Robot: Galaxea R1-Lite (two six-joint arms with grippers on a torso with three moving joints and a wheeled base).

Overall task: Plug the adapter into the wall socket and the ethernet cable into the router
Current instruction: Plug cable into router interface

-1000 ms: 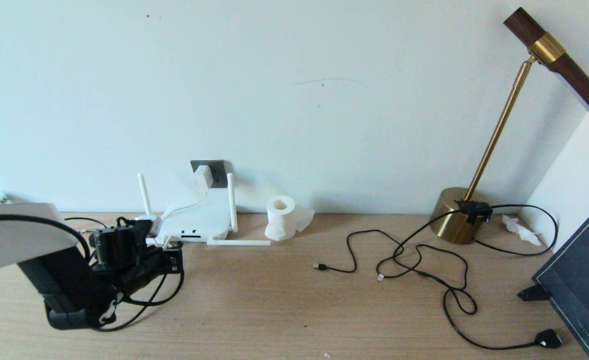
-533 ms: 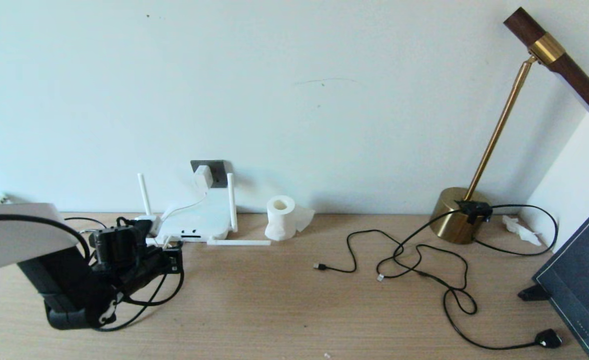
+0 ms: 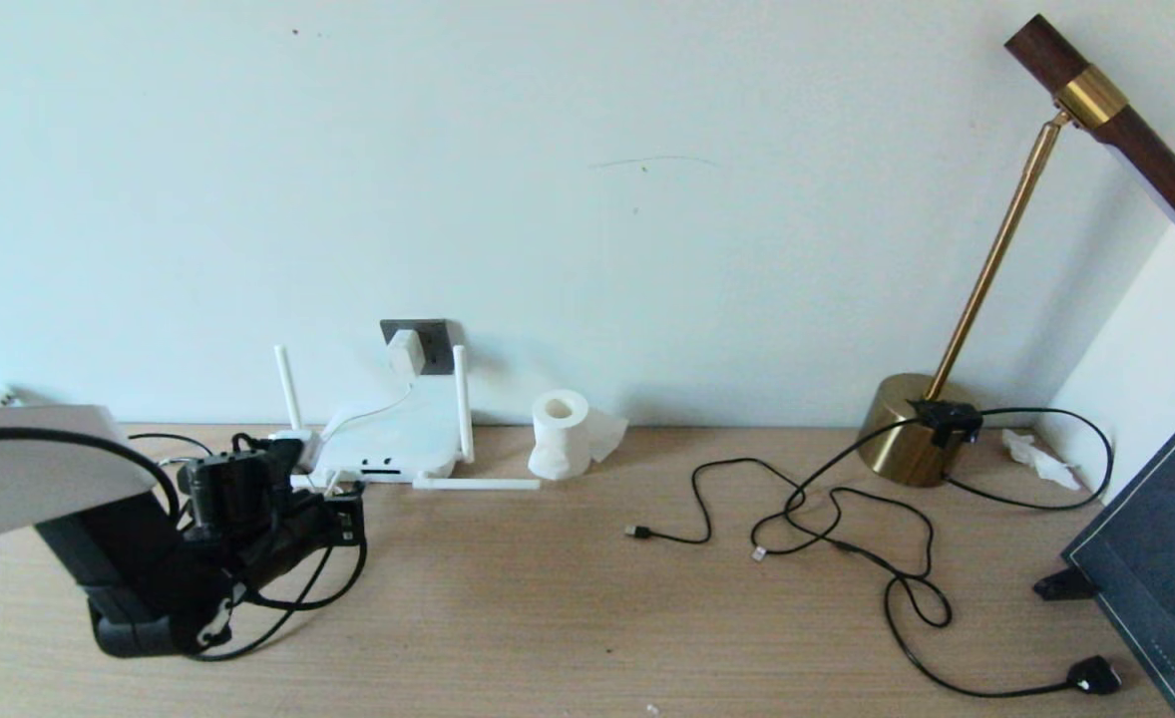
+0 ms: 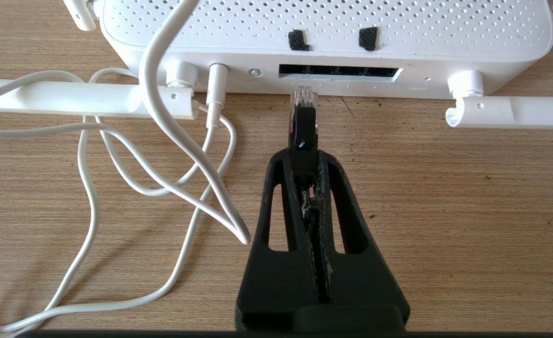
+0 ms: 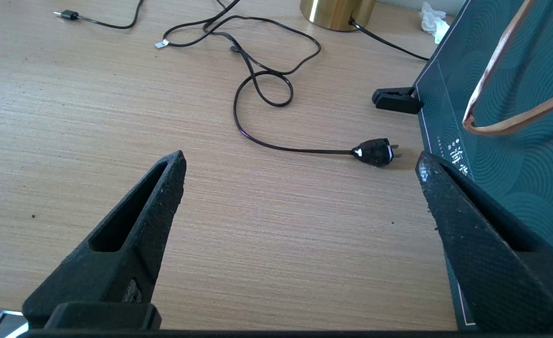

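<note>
The white router (image 3: 398, 444) lies against the wall with its port slot (image 4: 340, 72) facing my left gripper. The white adapter (image 3: 405, 351) sits in the dark wall socket (image 3: 435, 341), its thin cord (image 4: 178, 136) running down to the router. My left gripper (image 4: 304, 157) is shut on the black ethernet cable plug (image 4: 303, 117); the clear tip points at the left end of the port slot, a short gap away. In the head view the left gripper (image 3: 348, 514) stands just in front of the router. My right gripper (image 5: 300, 162) hangs open over bare desk, out of the head view.
A toilet paper roll (image 3: 560, 434) stands right of the router. A brass lamp (image 3: 907, 429) sits at the back right, with black cords and a two-pin plug (image 3: 1093, 676) trailing over the desk. A dark box (image 3: 1166, 558) leans at the right edge.
</note>
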